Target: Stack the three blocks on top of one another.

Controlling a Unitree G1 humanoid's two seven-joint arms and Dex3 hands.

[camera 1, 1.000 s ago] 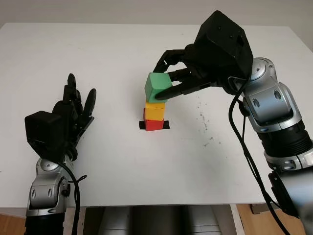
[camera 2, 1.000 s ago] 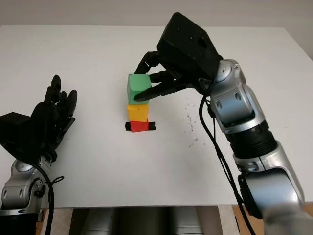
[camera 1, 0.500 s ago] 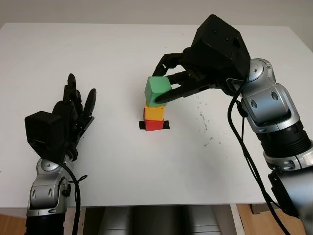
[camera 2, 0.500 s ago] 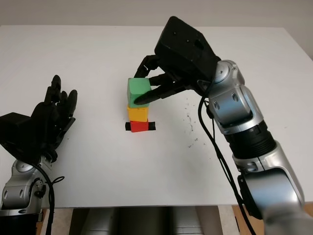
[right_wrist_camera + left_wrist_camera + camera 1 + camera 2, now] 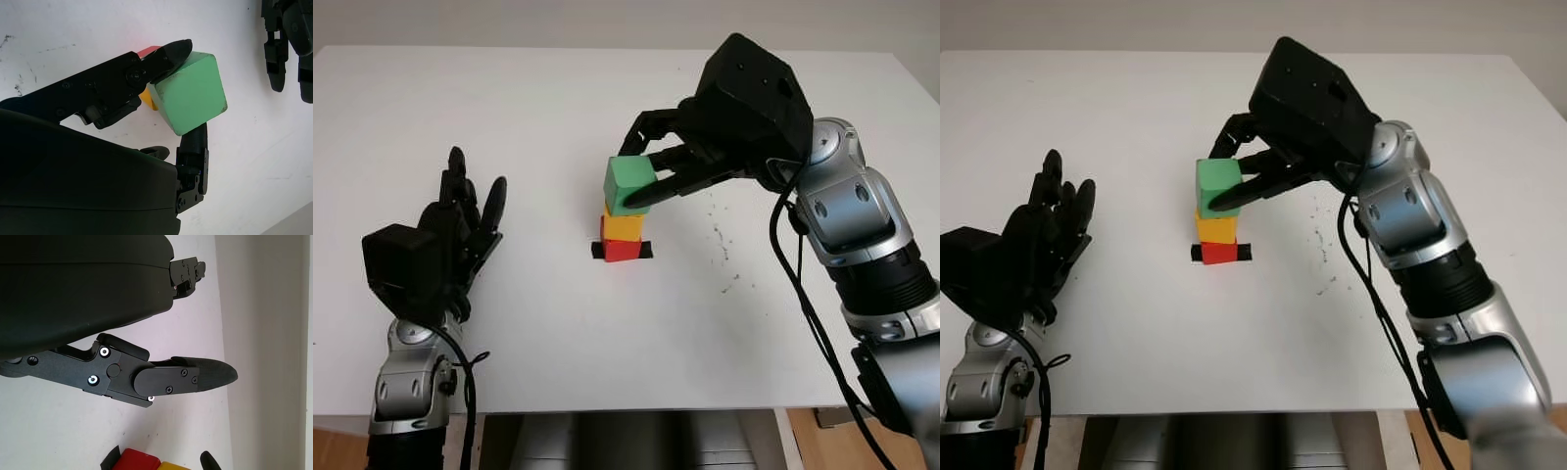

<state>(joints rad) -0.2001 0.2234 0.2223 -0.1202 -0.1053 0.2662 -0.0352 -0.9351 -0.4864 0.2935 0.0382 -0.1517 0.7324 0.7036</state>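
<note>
A red block (image 5: 623, 251) sits on a black mark on the white table (image 5: 558, 323), with a yellow block (image 5: 624, 227) stacked on it. My right hand (image 5: 641, 166) is shut on a green block (image 5: 628, 184), held just above the yellow one and slightly tilted; I cannot tell whether the two touch. In the right wrist view the green block (image 5: 188, 94) is pinched between the black fingers (image 5: 168, 54). My left hand (image 5: 460, 220) is open over the table's left side, well apart from the stack.
Small dark specks (image 5: 720, 240) mark the table to the right of the stack. The table's front edge (image 5: 607, 409) runs close to both arms.
My right hand has lowered the green block a little and moved it rightward, bringing it more squarely over the yellow block. The left hand has not moved.
</note>
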